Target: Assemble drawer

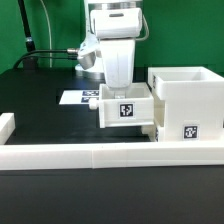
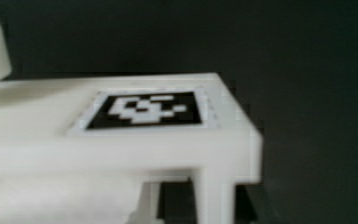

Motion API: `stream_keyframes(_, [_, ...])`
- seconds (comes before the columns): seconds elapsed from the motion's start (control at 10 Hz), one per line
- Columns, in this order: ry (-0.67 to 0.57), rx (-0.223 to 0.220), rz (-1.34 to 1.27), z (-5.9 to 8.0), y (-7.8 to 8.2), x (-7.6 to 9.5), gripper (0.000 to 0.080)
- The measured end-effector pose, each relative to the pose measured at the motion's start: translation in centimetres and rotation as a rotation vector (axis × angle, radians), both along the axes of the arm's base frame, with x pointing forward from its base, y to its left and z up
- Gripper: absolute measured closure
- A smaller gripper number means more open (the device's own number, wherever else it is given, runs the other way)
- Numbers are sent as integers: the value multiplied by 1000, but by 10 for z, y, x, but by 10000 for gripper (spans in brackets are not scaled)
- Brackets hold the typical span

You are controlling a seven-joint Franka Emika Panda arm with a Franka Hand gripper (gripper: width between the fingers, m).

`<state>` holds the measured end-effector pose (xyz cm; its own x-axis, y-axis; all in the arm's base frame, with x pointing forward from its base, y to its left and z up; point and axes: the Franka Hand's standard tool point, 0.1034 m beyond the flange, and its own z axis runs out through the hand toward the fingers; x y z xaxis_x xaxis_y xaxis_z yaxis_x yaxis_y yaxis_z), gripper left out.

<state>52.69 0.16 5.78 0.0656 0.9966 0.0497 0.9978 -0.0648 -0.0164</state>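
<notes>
Exterior view first: my gripper (image 1: pixel 118 88) is down over a small white tray (image 1: pixel 127 108), right at its top edge, held above the black table (image 1: pixel 40 100). The tray faces the camera with a black-and-white tag (image 1: pixel 127 111) on its front. My fingertips are hidden behind the tray wall, so I cannot tell how wide I am spread, but I most likely have hold of it. Just to the exterior view's right stands the tall white casing (image 1: pixel 188 100), open at the top, with its own tag (image 1: pixel 190 129) low on the front; tray and casing look to be touching or very nearly so. Behind the tray, toward the exterior view's left, the marker board (image 1: pixel 76 97) lies flat on the table. Across the front runs the long low white wall (image 1: pixel 100 155), turning up at the left end.

Wrist view now: it is blurry, but the tray (image 2: pixel 105 150) fills most of the picture, a flat white face carrying a square tag (image 2: pixel 151 109), with the dark table (image 2: pixel 300 60) beyond. My own fingers do not show clearly here.
</notes>
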Motion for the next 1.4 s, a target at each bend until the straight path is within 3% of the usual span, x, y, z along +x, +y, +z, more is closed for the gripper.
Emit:
stream_keyframes(0.7, [12,4,-4,-2,12,7,758])
stream_keyframes(1.4, [12,3,6,-2,13,5,758])
